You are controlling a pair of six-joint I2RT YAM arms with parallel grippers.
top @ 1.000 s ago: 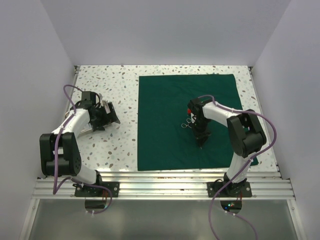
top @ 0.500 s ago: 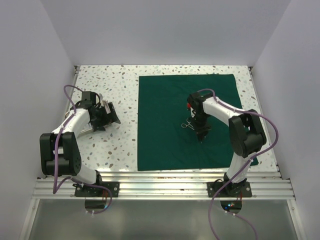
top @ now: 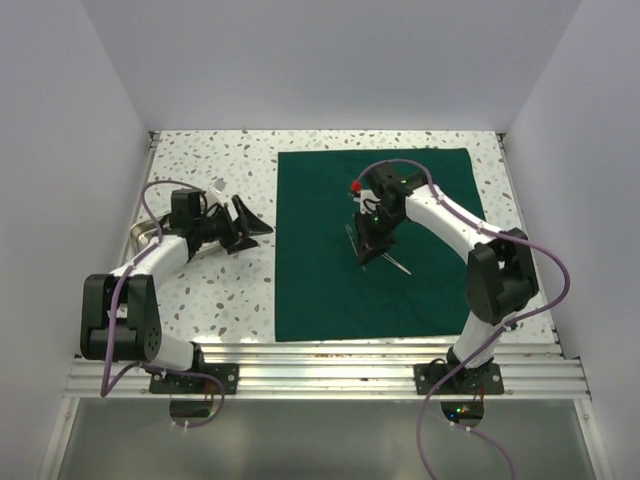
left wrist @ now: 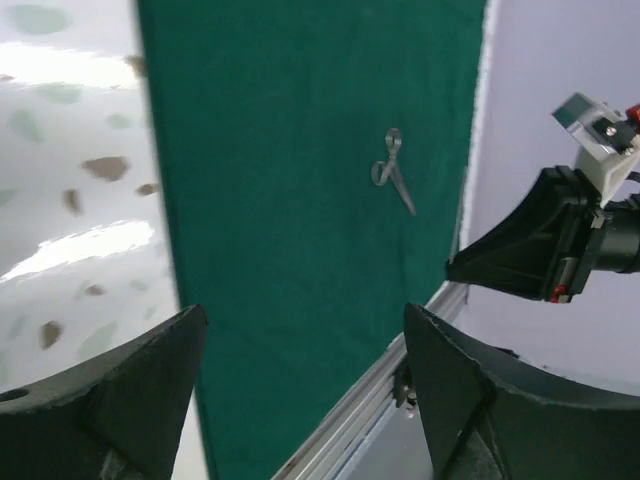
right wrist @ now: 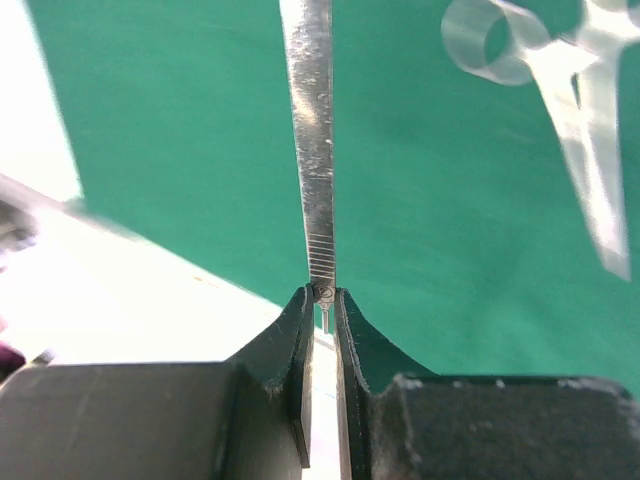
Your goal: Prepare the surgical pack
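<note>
Two grippers, two different states. Left gripper (top: 248, 222) is spread wide with nothing between its fingers. In the left wrist view both dark fingers (left wrist: 130, 390) frame green cloth and speckled top.

Right gripper (top: 366, 243) is pinched almost closed on a steel scalpel handle. The right wrist view shows the fingertips clamping one end of the thin strip. The ribbed section sits just ahead of the tips, and the rest runs straight out from the gripper over the cloth. Can't tell whether the far end of the scalpel handle touches the cloth.

Surgical pack (top: 320, 290) is the dark green drape, spread flat on the speckled surface (top: 220, 290). It lies directly under the right gripper, which hangs over roughly the middle of it. The left gripper is off the cloth, just beside the drape's left edge and over bare surface, with its jaws pointing toward the drape.

Small steel scissors (left wrist: 392, 172) lie flat on the green cloth, out ahead of the left gripper and well apart from it. In the right wrist view they show blurred, ahead of the right gripper and off to one side of the scalpel handle, with a gap of cloth between the two. The right gripper is not touching them.
</note>
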